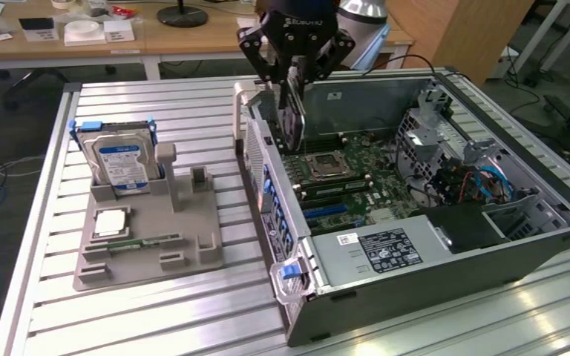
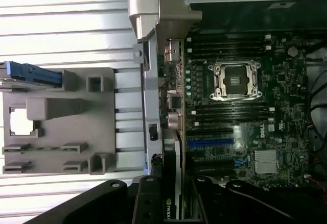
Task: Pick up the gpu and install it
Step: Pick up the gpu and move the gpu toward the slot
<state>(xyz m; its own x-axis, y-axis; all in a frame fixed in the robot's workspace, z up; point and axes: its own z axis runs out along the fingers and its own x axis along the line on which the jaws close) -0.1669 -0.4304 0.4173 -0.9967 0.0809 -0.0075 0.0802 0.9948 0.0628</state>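
Note:
The gpu (image 1: pixel 293 122) is a thin dark card hanging on edge, with my gripper (image 1: pixel 293 78) shut on its upper edge. It hovers over the open computer case (image 1: pixel 522 245), just inside the case's rear wall and above the motherboard (image 1: pixel 364 178). In the wrist view the gpu (image 2: pixel 172 173) runs edge-on from between my black fingers (image 2: pixel 148 203), alongside the rear wall. The blue expansion slot (image 2: pixel 210 143) lies a little to one side of the card and is empty. The processor socket (image 2: pixel 236 80) sits further along the board.
On the exterior view's left a grey fixture (image 1: pixel 146 245) holds an upright hard drive (image 1: pixel 122 163), a processor chip (image 1: pixel 112 221) and a RAM stick (image 1: pixel 146 241). The power supply (image 1: pixel 384 248) and drive cage (image 1: pixel 433 133) crowd the case's interior. Desks stand behind the slatted table (image 1: pixel 166 311).

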